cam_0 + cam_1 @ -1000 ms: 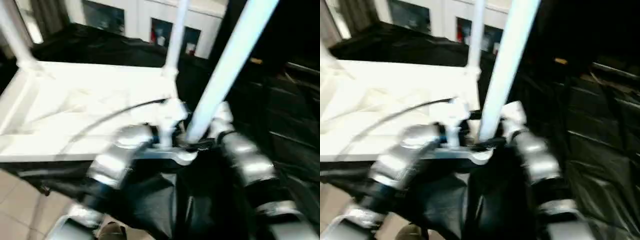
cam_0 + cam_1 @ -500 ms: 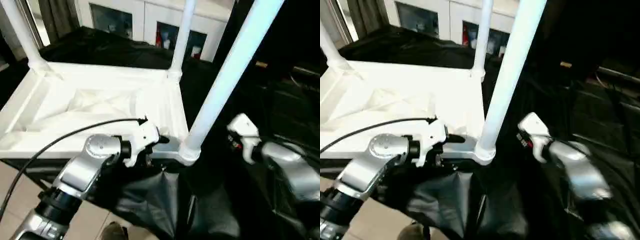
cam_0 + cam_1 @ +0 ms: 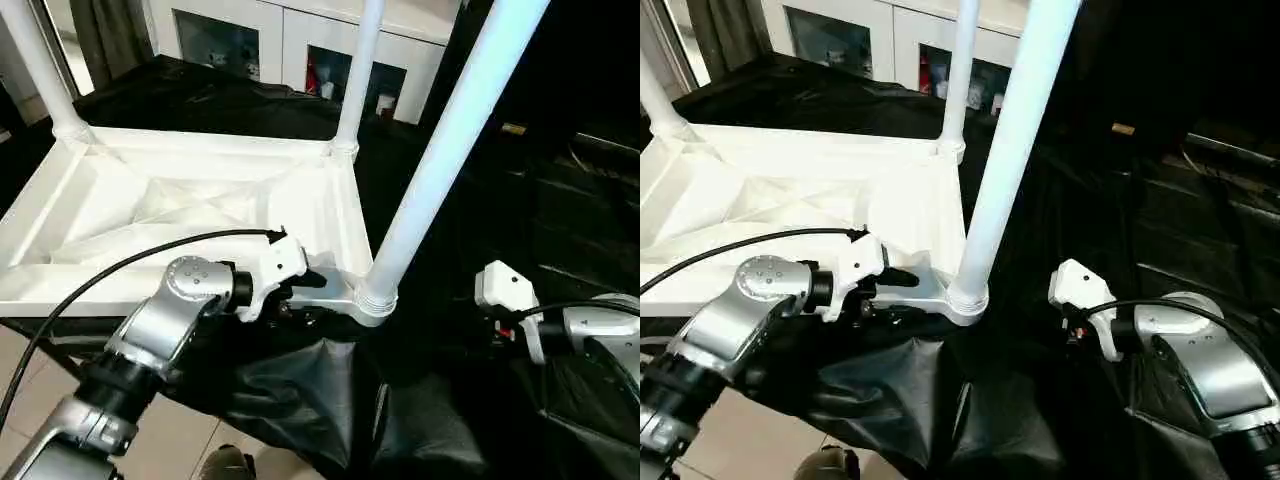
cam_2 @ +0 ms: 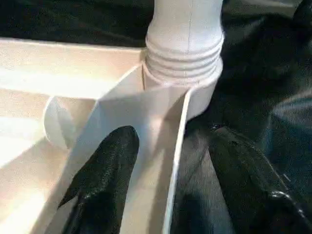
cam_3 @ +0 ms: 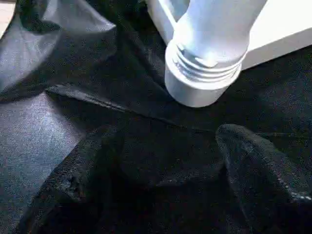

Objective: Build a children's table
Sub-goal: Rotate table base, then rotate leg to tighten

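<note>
one white tabletop lies upside down on a black cloth, ribbed underside facing up, its long axis running across the robot's view from left to right. three legs stand upright in corner sockets, long axes vertical: a far left leg, a far right leg and a near right leg, whose ringed end sits in the near right socket. two grippers are present. the left gripper sits at the tabletop's near edge beside that socket, its two black fingers apart, one over the white rim and one over the cloth; whether they press the rim cannot be told. the right gripper hangs over the cloth to the right of the near leg, fingers spread and holding nothing. one white cabinet with glass doors stands behind.
</note>
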### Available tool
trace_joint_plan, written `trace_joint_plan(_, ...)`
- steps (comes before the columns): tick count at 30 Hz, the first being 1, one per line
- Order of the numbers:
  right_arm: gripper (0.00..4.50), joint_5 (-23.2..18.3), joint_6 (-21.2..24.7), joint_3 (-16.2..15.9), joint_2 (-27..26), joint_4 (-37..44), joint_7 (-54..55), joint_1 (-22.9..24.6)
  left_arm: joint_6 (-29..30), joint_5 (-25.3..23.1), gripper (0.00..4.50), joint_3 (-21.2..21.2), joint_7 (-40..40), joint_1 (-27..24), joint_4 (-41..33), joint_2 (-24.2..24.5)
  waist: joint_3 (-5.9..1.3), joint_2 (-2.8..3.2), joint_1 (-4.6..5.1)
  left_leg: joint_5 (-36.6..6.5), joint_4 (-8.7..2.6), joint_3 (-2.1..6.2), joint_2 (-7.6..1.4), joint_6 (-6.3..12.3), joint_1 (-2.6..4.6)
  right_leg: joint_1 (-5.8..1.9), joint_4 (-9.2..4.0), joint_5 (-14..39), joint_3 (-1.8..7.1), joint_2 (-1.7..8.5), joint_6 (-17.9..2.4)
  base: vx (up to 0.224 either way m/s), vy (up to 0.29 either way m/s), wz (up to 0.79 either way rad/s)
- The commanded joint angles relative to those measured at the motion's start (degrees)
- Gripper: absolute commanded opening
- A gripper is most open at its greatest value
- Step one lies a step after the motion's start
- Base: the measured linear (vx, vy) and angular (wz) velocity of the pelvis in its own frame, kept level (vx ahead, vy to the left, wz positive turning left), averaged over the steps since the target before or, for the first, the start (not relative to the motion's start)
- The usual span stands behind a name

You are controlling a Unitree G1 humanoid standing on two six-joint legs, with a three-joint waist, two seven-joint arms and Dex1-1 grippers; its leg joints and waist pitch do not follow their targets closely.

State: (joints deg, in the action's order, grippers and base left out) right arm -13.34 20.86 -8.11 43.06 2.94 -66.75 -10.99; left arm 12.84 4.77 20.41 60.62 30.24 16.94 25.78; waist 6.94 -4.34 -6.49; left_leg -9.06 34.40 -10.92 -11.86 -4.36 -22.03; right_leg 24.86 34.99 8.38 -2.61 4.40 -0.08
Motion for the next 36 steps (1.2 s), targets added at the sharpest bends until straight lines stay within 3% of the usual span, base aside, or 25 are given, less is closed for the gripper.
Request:
trace_joint_plan(1, 3.58, -0.5, 0.8, -0.4, 0.9, 2.1, -0.8, 0.6, -1.4, -0.8, 2.38, 1.1, 1.4, 1.6, 1.8, 0.1, -4.92, 0.05, -0.3, -19.1, -4.14, 1.2, -1.04, 1.0, 1.33, -2.58, -5.85, 32.4, 1.5, 3.52, -4.8, 0.0, 0.0, 0.0)
trace_joint_plan(5, 3.58, -0.3, 1.4, -0.2, 0.9, 2.7, -1.1, 0.9, -3.1, -1.7, 2.0, 1.5, 2.3, 2.9, 4.9, -0.2, -4.91, 0.11, -0.3, -19.0, -4.15, 1.15, -1.12, 1.05, 1.29, -2.57, -5.72, 30.8, 1.55, 3.54, -5.8, 0.0, 0.0, 0.0)
trace_joint_plan(6, 3.58, -0.3, 1.5, -0.2, 0.9, 2.8, -1.1, 0.9, -3.8, -2.1, 1.92, 1.5, 2.3, 3.6, 6.4, -0.6, -4.77, 0.39, -0.36, -19.2, -4.22, 1.17, -1.09, 1.12, 1.35, -2.48, -5.86, 30.9, 1.56, 3.51, -5.8, 0.0, 0.0, 0.0)
trace_joint_plan(7, 3.58, -0.4, 1.5, -0.2, 1.1, 2.9, -1.0, 1.0, -5.1, -2.8, 1.92, 1.8, 2.3, 4.8, 9.0, -1.2, -4.9, 0.2, -0.35, -19.4, -4.14, 1.12, -1.11, 1.04, 1.48, -2.49, -5.81, 30.8, 1.56, 3.56, -5.9, 0.0, 0.0, 0.0)
trace_joint_plan(8, 3.58, -0.4, 1.5, -0.2, 1.1, 2.9, -1.0, 1.0, -5.2, -2.9, 1.6, 1.8, 2.3, 4.8, 9.3, -1.2, -4.83, 0.43, -0.4, -19.5, -4.11, 1.1, -1.02, 1.14, 1.44, -2.44, -5.92, 31.0, 1.58, 3.5, -5.9, 0.0, 0.0, 0.0)
trace_joint_plan(9, 3.58, -0.4, 1.5, -0.3, 1.2, 2.9, -0.9, 1.1, -5.5, -3.1, 1.54, 1.9, 2.2, 5.1, 9.9, -1.4, -4.85, 0.25, -0.47, -19.6, -4.08, 1.1, -1.03, 1.15, 1.58, -2.45, -5.99, 31.3, 1.53, 3.57, -5.7, 0.0, 0.0, 0.0)
trace_joint_plan(10, 3.58, -0.5, 1.5, -0.4, 1.3, 3.0, -0.7, 1.2, -6.2, -3.3, 1.54, 2.0, 2.3, 5.8, 11.5, -2.0, -4.78, 0.18, -0.44, -19.5, -4.15, 1.18, -1.05, 1.09, 1.33, -2.63, -5.94, 32.0, 1.46, 3.65, -5.6, 0.0, 0.0, 0.0)
trace_joint_plan(12, 3.58, -0.5, 1.5, -0.5, 1.4, 3.1, -0.6, 1.3, -6.4, -3.4, 1.54, 2.1, 2.4, 6.2, 12.2, -2.4, -4.81, 0.39, -0.44, -20.4, -4.03, 1.18, -1.03, 1.01, 1.66, -2.36, -6.17, 33.4, 1.38, 3.65, -5.3, 0.0, 0.0, 0.0)
trace_joint_plan(14, 3.58, -0.5, 1.5, -0.5, 1.4, 3.2, -0.6, 1.5, -6.7, -3.5, 1.14, 2.3, 2.6, 6.5, 12.8, -2.6, -4.76, 0.46, -0.41, -20.6, -4.04, 1.33, -0.96, 0.91, 1.47, -2.55, -6.32, 35.1, 1.23, 3.8, -4.8, 0.0, 0.0, 0.0)
trace_joint_plan(18, 3.58, -0.3, 1.8, -0.3, 1.6, 3.4, -0.6, 1.8, -7.2, -3.5, 0.91, 2.7, 4.2, 7.2, 14.5, -3.3, -4.64, 0.62, -0.27, -22.3, -3.91, 1.51, -0.84, 0.78, 1.84, -2.32, -7.18, 38.6, 0.64, 3.84, -3.6, 0.0, 0.0, 0.0)
trace_joint_plan(21, 3.58, -0.3, 1.8, -0.3, 1.6, 3.4, -0.6, 1.8, -7.5, -3.6, 0.69, 2.6, 4.5, 7.5, 15.2, -3.5, -4.42, 1.29, 0.07, -25.1, -4.2, 2.01, -1.04, 0.52, 2.36, -2.66, -8.04, 39.5, -0.81, 4.07, -3.8, 0.0, 0.0, 0.0)
trace_joint_plan(22, 3.58, -0.3, 1.8, -0.2, 1.7, 3.4, -0.6, 1.9, -8.3, -3.7, 0.67, 2.4, 5.3, 8.0, 16.7, -4.1, -4.33, 1.38, 0.34, -26.8, -4.46, 2.39, -1.14, 0.26, 2.27, -3.22, -8.45, 39.4, -1.59, 4.13, -3.4, 0.0, 0.0, 0.0)
trace_joint_plan(24, 3.58, -0.3, 1.7, -0.3, 1.7, 3.3, -0.6, 1.9, -8.5, -3.7, 0.58, 2.3, 5.5, 8.1, 17.2, -4.2, -4.25, 1.83, 0.69, -30.4, -4.68, 2.89, -1.51, -0.19, 2.85, -3.81, -9.25, 39.4, -3.36, 4.51, -2.7, 0.0, 0.0, 0.0)
trace_joint_plan(25, 3.58, -0.3, 1.6, -0.3, 1.7, 3.2, -0.6, 1.8, -8.5, -3.7, 0.43, 2.3, 5.8, 8.2, 17.4, -4.4, -3.95, 2.3, 1.04, -34.5, -5.1, 3.41, -2.09, -0.68, 3.28, -4.26, -9.69, 38.9, -4.76, 4.42, -2.1, 0.0, 0.0, 0.0)
trace_joint_plan(26, 3.58, -0.3, 1.6, -0.3, 1.7, 3.2, -0.6, 1.8, -8.4, -3.7, 0.31, 2.4, 5.9, 8.2, 17.4, -4.4, -3.46, 3.41, 1.43, -42.7, -7.26, 4.37, -3.7, -1.56, 2.5, -5.76, -7.86, 34.1, -6.27, 3.32, -2.2, -0.021, 0.053, -0.09)
trace_joint_plan(27, 3.58, -0.3, 1.6, -0.3, 1.7, 3.2, -0.6, 1.8, -8.4, -3.7, 0.26, 2.4, 5.9, 8.2, 17.4, -4.4, -3.43, 4.22, 0.69, -48.0, -10.02, 4.61, -5.24, -2.34, 0.02, -7.99, -1.57, 26.5, -5.68, 2.36, -3.6, -0.021, 0.053, -0.09)
trace_joint_plan(28, 3.58, -0.2, 1.6, -0.4, 1.6, 3.1, -0.6, 1.7, -8.5, -3.7, 0.2, 2.4, 6.0, 8.3, 17.6, -4.4, -3.31, 4.07, -2.8, -52.9, -12.49, 1.79, -4.62, -2.42, -2.78, -7.94, 5.34, 12.2, -4.08, 0.67, -4.3, -0.062, 0.004, -0.02)
trace_joint_plan(29, 3.58, -0.1, 1.6, -0.4, 1.6, 3.1, -0.6, 1.6, -8.5, -3.7, 0.09, 2.4, 6.1, 8.4, 17.7, -4.4, -4.64, 1.21, -2.02, -43.9, -9.77, 1.36, -2.78, -2.18, 2.07, -5.53, 3.72, 23.7, 0.41, 2.28, -2.9, 0.012, -0.083, 0.0)
trace_joint_plan(30, 3.58, -0.1, 1.6, -0.4, 1.6, 3.0, -0.6, 1.5, -8.5, -3.8, 0.09, 2.4, 6.2, 8.5, 17.9, -4.5, -4.31, -0.76, -1.7, -36.1, -5.47, 2.02, -1.16, -2.89, 4.15, -2.55, -2.65, 36.5, 1.67, 5.49, -2.9, 0.012, -0.083, 0.0)
trace_joint_plan(31, 3.58, -0.1, 1.5, -0.4, 1.6, 3.0, -0.6, 1.5, -8.4, -3.9, 0.09, 2.5, 6.3, 8.5, 18.1, -4.5, -4.98, -0.83, -3.05, -16.6, -1.08, 2.33, 0.03, -0.32, 2.45, -3.87, -6.84, 48.8, 3.08, 9.42, -2.2, 0.096, -0.089, -0.13)
trace_joint_plan(32, 3.58, 0.0, 1.4, -0.5, 1.6, 2.9, -0.7, 1.4, -8.5, -4.3, 0.09, 2.7, 6.5, 8.6, 18.3, -4.4, -5.5, -0.48, -4.08, -6.0, -3.35, 2.52, -0.78, 1.06, 0.42, -5.63, -4.84, 38.2, 2.61, 7.47, -3.1, 0.0, 0.0, 0.0)
trace_joint_plan(33, 3.58, 0.0, 1.4, -0.5, 1.6, 2.9, -0.7, 1.4, -8.5, -4.3, 0.09, 2.7, 6.5, 8.6, 18.3, -4.4, -5.39, 0.11, -4.11, -5.1, -3.89, 2.27, -0.91, 1.06, 0.5, -4.99, -4.39, 32.6, 1.89, 6.14, -4.1, 0.0, 0.0, 0.0)
trace_joint_plan(34, 3.58, 0.0, 1.3, -0.5, 1.6, 2.8, -0.7, 1.3, -8.6, -4.7, 0.09, 2.9, 6.6, 8.7, 18.5, -4.3, -5.55, 0.45, -3.85, -7.2, -4.04, 1.94, -1.13, 1.06, 1.03, -4.59, -3.71, 25.2, 1.42, 5.13, -6.2, 0.0, 0.0, 0.0)
trace_joint_plan(35, 3.58, 0.1, 1.3, -0.6, 1.6, 2.7, -0.7, 1.2, -8.7, -4.9, 0.09, 3.0, 6.7, 8.7, 18.7, -4.3, -5.66, 0.92, -3.39, -9.6, -4.42, 2.04, -1.35, 1.0, 0.81, -4.94, -3.2, 21.4, 1.15, 4.92, -8.5, 0.0, 0.0, 0.0)
trace_joint_plan(36, 3.58, 0.1, 1.3, -0.6, 1.6, 2.7, -0.7, 1.2, -8.7, -5.0, 0.09, 3.0, 6.7, 8.7, 18.8, -4.3, -5.69, 1.13, -3.24, -10.7, -4.55, 2.06, -1.37, 0.86, 0.58, -5.09, -3.09, 20.3, 1.02, 4.67, -9.1, 0.0, 0.0, 0.0)
